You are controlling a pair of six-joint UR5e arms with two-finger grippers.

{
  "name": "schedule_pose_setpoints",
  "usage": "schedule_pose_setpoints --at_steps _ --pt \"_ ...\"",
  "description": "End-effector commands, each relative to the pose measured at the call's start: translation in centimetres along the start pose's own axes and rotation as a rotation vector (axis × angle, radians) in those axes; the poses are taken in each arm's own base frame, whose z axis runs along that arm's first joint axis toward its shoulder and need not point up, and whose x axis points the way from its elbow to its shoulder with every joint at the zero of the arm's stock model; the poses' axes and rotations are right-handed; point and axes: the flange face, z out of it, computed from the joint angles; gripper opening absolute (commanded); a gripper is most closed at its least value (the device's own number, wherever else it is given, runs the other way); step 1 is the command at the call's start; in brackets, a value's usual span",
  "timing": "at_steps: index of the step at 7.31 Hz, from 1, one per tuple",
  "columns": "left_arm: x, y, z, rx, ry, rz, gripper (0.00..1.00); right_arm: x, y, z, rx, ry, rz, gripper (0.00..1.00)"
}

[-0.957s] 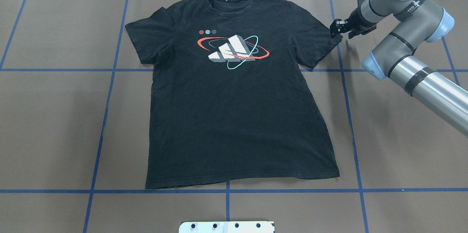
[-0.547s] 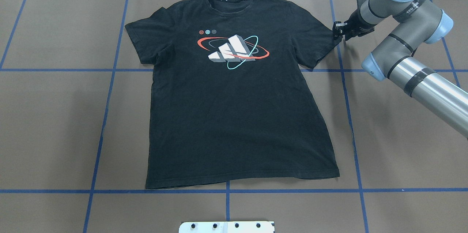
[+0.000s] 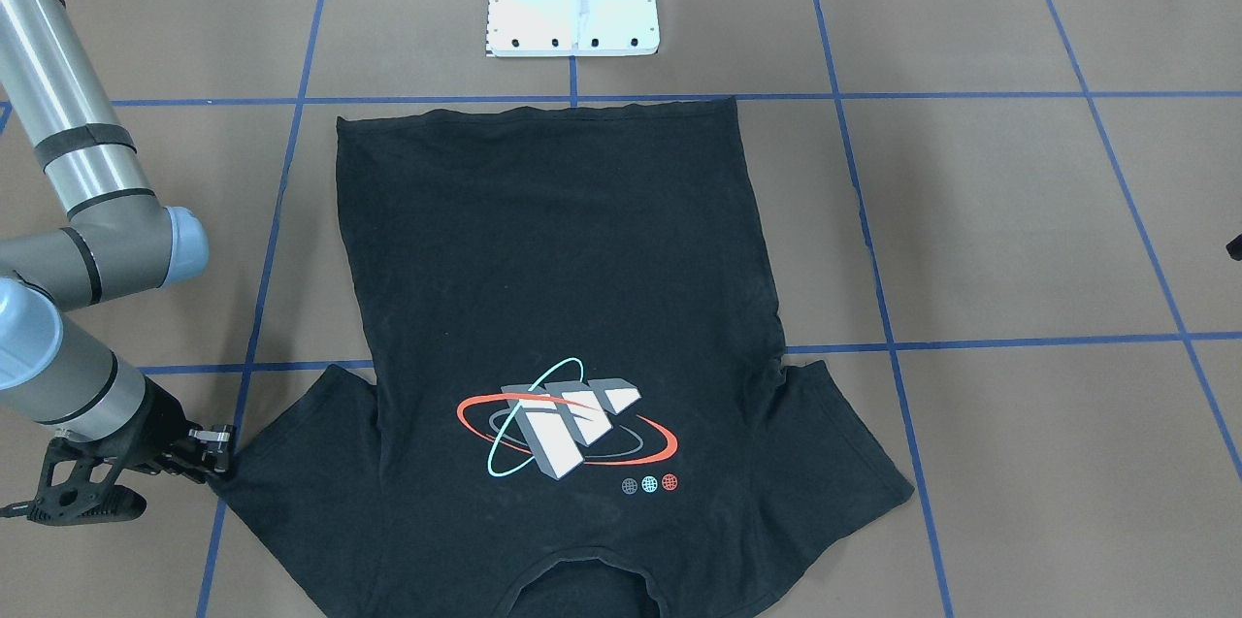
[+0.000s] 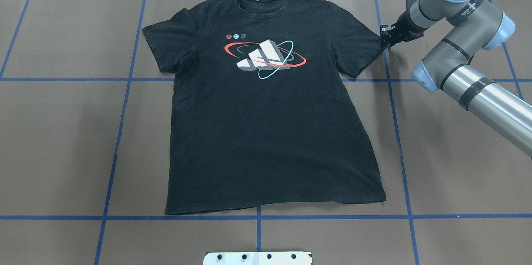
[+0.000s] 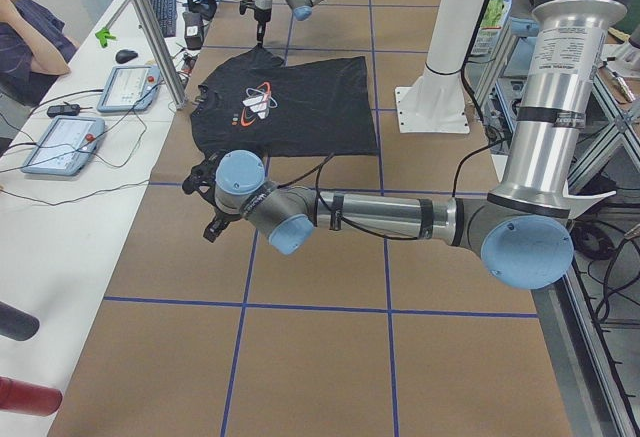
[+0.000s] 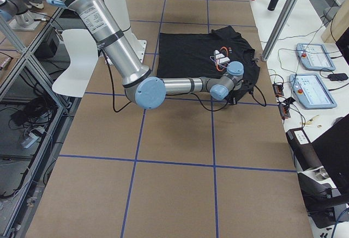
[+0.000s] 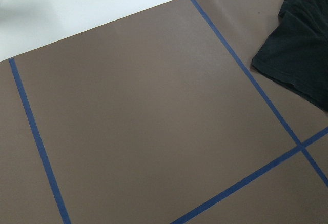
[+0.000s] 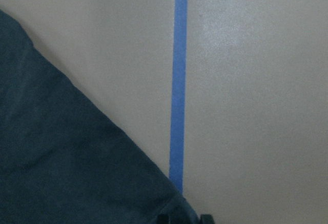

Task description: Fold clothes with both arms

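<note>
One shirt [image 4: 266, 132] lies flat, logo up, centre frame. At upper right, the right gripper [image 4: 385, 37] appears pinched narrow on the sleeve corner, likely to fold it inward. The left gripper [image 5: 203, 197] is open and empty.

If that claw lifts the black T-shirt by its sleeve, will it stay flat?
Probably not. The black T-shirt lies flat with small wrinkles, so it likely droops from the right gripper at its sleeve corner. It looks thin, so probably light; the rest may drag across the table.
</note>
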Motion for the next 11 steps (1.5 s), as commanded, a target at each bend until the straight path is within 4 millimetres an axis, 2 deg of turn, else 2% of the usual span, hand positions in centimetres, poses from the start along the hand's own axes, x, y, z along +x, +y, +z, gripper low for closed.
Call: schedule_pose_setpoints --at_steps 1,3,5,6,7,8,10,11 --pt "0.0 0.1 0.0 -0.001 0.001 -0.001 1.00 0.0 0.0 0.0 0.000 0.001 0.000 0.27" --pt "0.0 0.1 0.0 -0.001 0.001 -0.001 1.00 0.0 -0.1 -0.2 0.003 -0.001 0.000 0.00" --pt "0.0 0.1 0.1 -0.002 0.002 0.000 1.00 -0.8 -0.6 -1.3 0.021 -0.018 -0.005 0.00" --pt "0.0 0.1 0.1 -0.002 0.002 0.000 1.00 -2.0 -1.0 -2.8 0.043 -0.041 -0.001 0.00" --pt "0.0 0.1 0.0 -0.001 0.001 0.001 1.00 -4.6 -1.5 -4.0 0.055 -0.069 0.034 0.00" --pt "-0.1 0.2 0.0 -0.001 0.001 0.001 1.00 -7.9 -1.9 -4.3 0.041 -0.075 0.069 0.00" --pt "0.0 0.2 0.1 -0.002 0.002 0.005 1.00 -18.4 -3.3 -5.7 0.025 -0.016 0.130 0.00" --pt "0.0 0.2 0.1 -0.002 0.002 0.005 1.00 -21.1 -3.5 -5.9 0.041 0.016 0.166 0.00"
